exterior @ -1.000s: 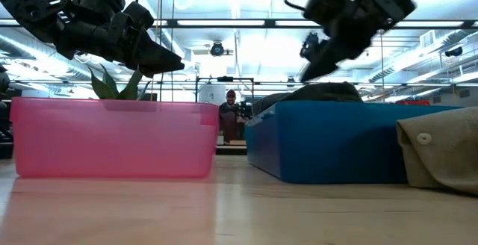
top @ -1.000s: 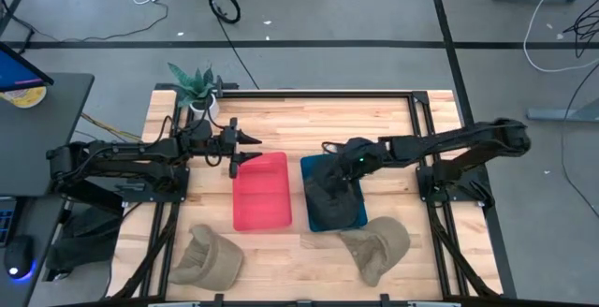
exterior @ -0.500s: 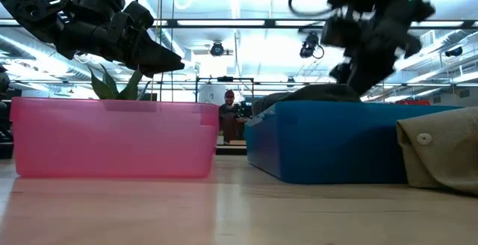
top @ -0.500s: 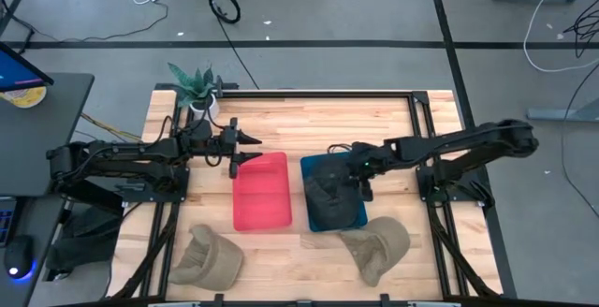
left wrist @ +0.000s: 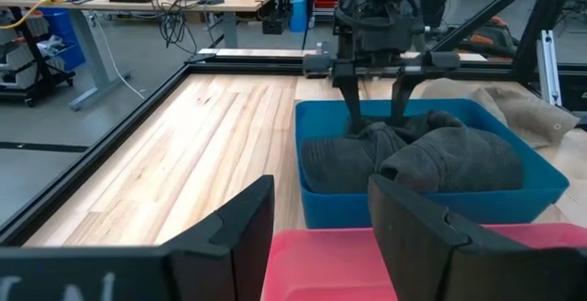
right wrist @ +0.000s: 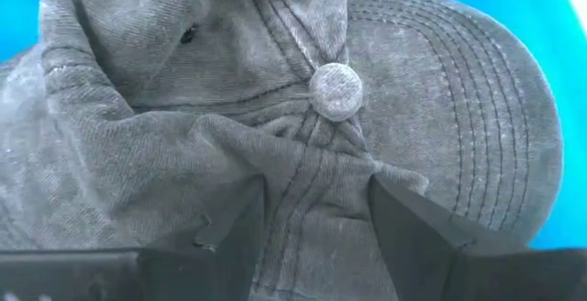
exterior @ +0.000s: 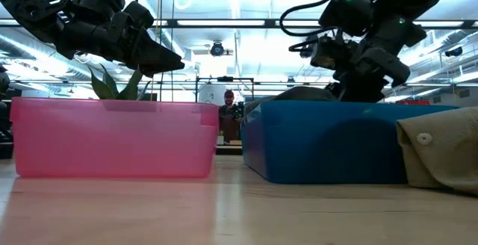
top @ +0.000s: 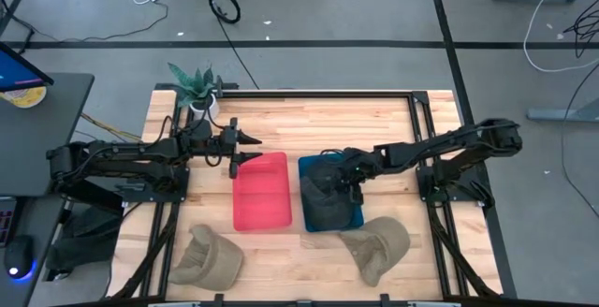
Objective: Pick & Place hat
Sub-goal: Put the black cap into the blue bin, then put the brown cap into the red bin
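Observation:
A dark grey hat [top: 323, 187] lies bunched in the blue bin [top: 359, 217] at the table's middle. It also shows in the left wrist view [left wrist: 440, 154] and fills the right wrist view [right wrist: 165, 108]. My right gripper [top: 344, 178] is open and down in the bin on the hat. My left gripper [top: 247, 140] is open and empty, and hovers over the far end of the pink bin [top: 260, 195]. My right gripper comes at the hat from above, its fingers [left wrist: 353, 113] pointing down. Both open fingertips rest in the cloth of the crown [right wrist: 312, 168], just below the top button [right wrist: 336, 91]. A ridge of cloth stands between them. The hat lies in the bin.
Two tan hats lie near the table's near edge, one on the left [top: 211, 255] and one on the right [top: 376, 241]. A potted plant [top: 195, 86] stands at the far left corner. The pink bin holds nothing.
My right gripper has come down onto the hat's crown. The blue bin has slid a little toward the table's left.

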Available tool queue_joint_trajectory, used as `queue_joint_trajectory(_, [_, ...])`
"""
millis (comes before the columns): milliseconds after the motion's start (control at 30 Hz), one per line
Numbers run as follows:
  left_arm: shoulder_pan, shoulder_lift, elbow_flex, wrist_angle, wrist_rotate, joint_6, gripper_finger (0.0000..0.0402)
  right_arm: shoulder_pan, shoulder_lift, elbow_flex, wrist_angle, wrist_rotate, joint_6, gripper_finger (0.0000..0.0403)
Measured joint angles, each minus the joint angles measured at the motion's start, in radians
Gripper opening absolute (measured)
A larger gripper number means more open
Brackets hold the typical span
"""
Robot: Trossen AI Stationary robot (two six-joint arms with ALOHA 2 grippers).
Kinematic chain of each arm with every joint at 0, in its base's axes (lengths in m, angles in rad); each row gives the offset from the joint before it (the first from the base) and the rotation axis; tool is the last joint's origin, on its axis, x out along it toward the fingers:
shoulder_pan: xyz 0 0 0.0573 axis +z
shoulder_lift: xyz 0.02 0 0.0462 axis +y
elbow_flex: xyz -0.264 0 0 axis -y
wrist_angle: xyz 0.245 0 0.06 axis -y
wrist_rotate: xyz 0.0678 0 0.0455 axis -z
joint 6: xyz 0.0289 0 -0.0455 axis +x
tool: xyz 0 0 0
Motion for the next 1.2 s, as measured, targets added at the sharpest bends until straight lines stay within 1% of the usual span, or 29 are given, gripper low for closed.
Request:
queue_joint_trajectory(200, [0.0, 0.0, 0.0, 0.0, 0.0, 0.0, 0.0181, -0.001, -0.128, 0.015, -0.05, 0.004, 0.0, 0.0206])
queue_joint_trajectory(300, [0.0, 0.0, 0.0, 0.0, 0.001, -0.002, 0.0181, -0.007, -0.199, 0.016, -0.052, 0.039, 0.003, 0.0206])
queue_joint_trajectory(367, [0.0, 0.0, 0.0, 0.002, 0.031, 0.006, 0.0181, -0.016, -0.241, 0.016, -0.051, 0.059, 0.003, 0.0206])
queue_joint_trajectory(467, [0.006, -0.01, 0.0, 0.009, 0.089, 0.018, 0.0181, -0.027, -0.29, 0.017, -0.006, 0.104, 0.002, 0.0206])
queue_joint_trajectory(533, [0.012, -0.019, 0.002, 0.043, 0.082, -0.014, 0.0181, -0.031, -0.313, 0.017, 0.033, 0.134, -0.009, 0.0206])
queue_joint_trajectory(667, [0.018, -0.05, 0.001, 0.012, 0.077, -0.027, 0.0181, -0.045, -0.336, 0.018, 0.112, 0.149, -0.042, 0.0206])
queue_joint_trajectory(733, [0.016, -0.062, 0.001, 0.003, 0.07, -0.048, 0.0181, -0.053, -0.34, 0.019, 0.125, 0.15, -0.043, 0.0206])
queue_joint_trajectory(833, [-0.006, -0.087, 0.001, 0.003, 0.03, -0.095, 0.0181, -0.07, -0.339, 0.019, 0.135, 0.157, -0.043, 0.0206])
queue_joint_trajectory(933, [-0.068, -0.101, 0.001, -0.004, -0.061, -0.107, 0.0181, -0.078, -0.339, 0.019, 0.121, 0.158, -0.041, 0.0206])
queue_joint_trajectory(1033, [-0.144, -0.108, 0.0, -0.007, -0.149, -0.053, 0.0181, -0.079, -0.339, 0.019, 0.121, 0.157, -0.042, 0.0206])
queue_joint_trajectory(1133, [-0.203, -0.129, 0.0, -0.005, -0.191, -0.019, 0.0181, -0.08, -0.339, 0.019, 0.121, 0.157, -0.043, 0.0206])
queue_joint_trajectory(1200, [-0.223, -0.151, -0.021, 0.014, -0.198, -0.004, 0.0181, -0.08, -0.339, 0.02, 0.121, 0.157, -0.044, 0.0206])
